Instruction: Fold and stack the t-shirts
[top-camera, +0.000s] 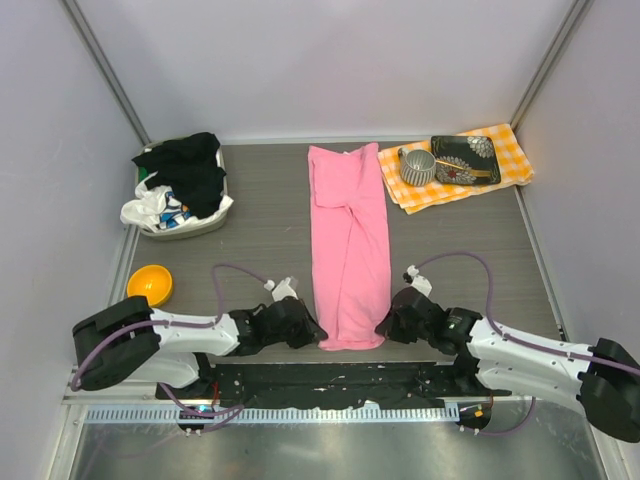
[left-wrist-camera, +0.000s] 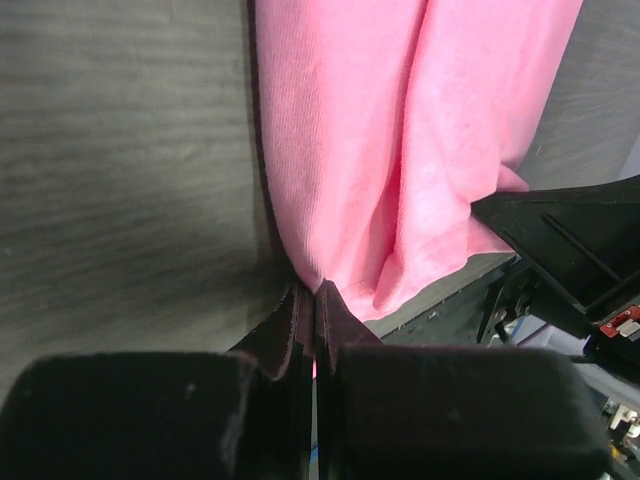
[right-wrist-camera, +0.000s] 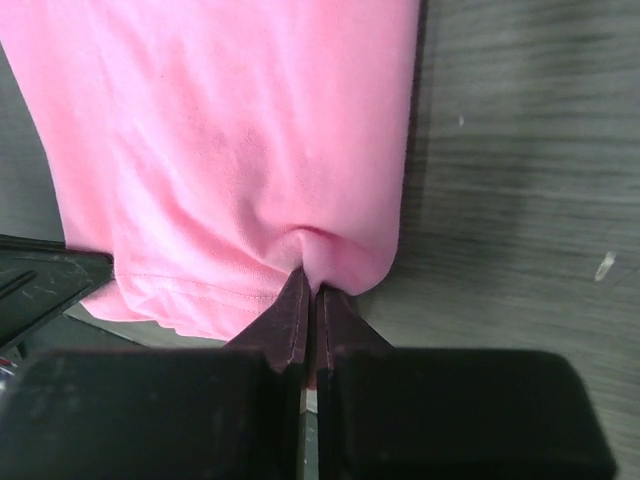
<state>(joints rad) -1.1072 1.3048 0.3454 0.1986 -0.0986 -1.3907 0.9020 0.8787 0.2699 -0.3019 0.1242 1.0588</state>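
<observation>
Nearest, the left gripper (top-camera: 312, 337) and right gripper (top-camera: 384, 326) sit at the near edge of the table (top-camera: 255, 235), each with jaws pinched shut on a hem corner of the pink shirt (top-camera: 348, 240); the shirt lies mid-table, a long narrow strip running away from the arms; it looks light, soft and limp, likely to sag between holds; the hem corners seem the right grip, lifted together.

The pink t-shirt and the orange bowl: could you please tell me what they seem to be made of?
The pink t-shirt looks like soft, matte knit fabric, probably cotton: fine weave, limp folds, stitched hem. The orange bowl seems smooth plastic, judging by its uniform bright colour, though less certainly.
</observation>
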